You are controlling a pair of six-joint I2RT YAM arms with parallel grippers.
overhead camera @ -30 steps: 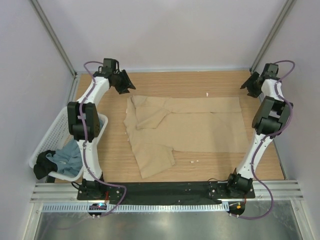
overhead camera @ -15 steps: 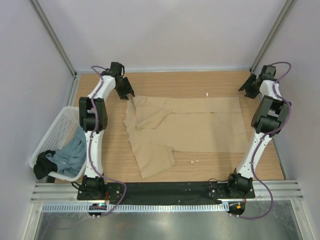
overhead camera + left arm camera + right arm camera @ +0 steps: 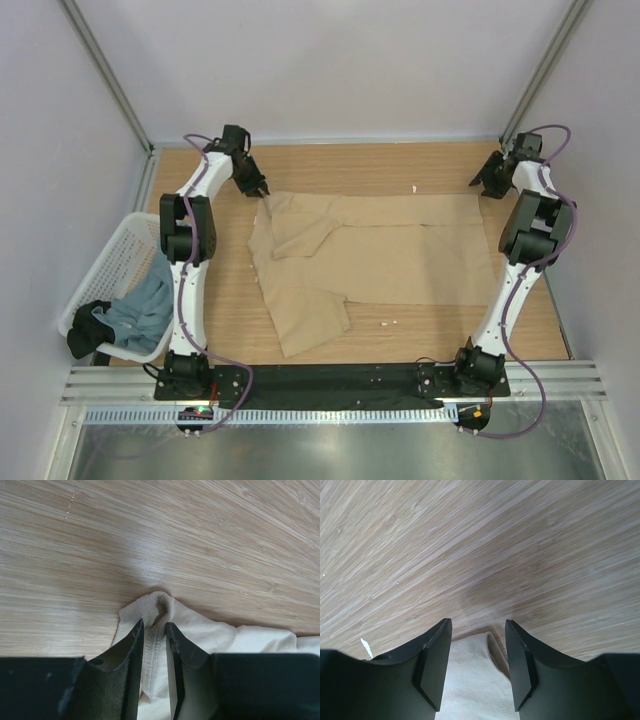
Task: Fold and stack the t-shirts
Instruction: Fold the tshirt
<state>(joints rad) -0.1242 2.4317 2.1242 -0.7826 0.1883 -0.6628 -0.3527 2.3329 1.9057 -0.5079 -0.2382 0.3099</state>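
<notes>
The tan t-shirt (image 3: 380,250) lies spread on the wooden table, its far-left part folded and rumpled. My left gripper (image 3: 262,190) is down at the shirt's far-left corner. In the left wrist view the left gripper (image 3: 154,625) is closing on the bunched hem of that tan shirt (image 3: 210,630). My right gripper (image 3: 487,183) is at the far-right corner. Its jaws (image 3: 478,627) stand open astride the shirt's corner (image 3: 470,680), with a gap on each side. The grey-blue t-shirt (image 3: 140,310) lies crumpled in the basket.
A white mesh basket (image 3: 110,260) sits off the table's left edge, with a dark cloth (image 3: 85,325) in it beside the grey-blue shirt. Small white scraps (image 3: 414,187) lie on the wood. White walls and metal posts close in the back and both sides.
The left gripper has moved down onto the shirt's far-left corner and narrowed its jaws on the hem. The right gripper has shifted to the far-right corner.
</notes>
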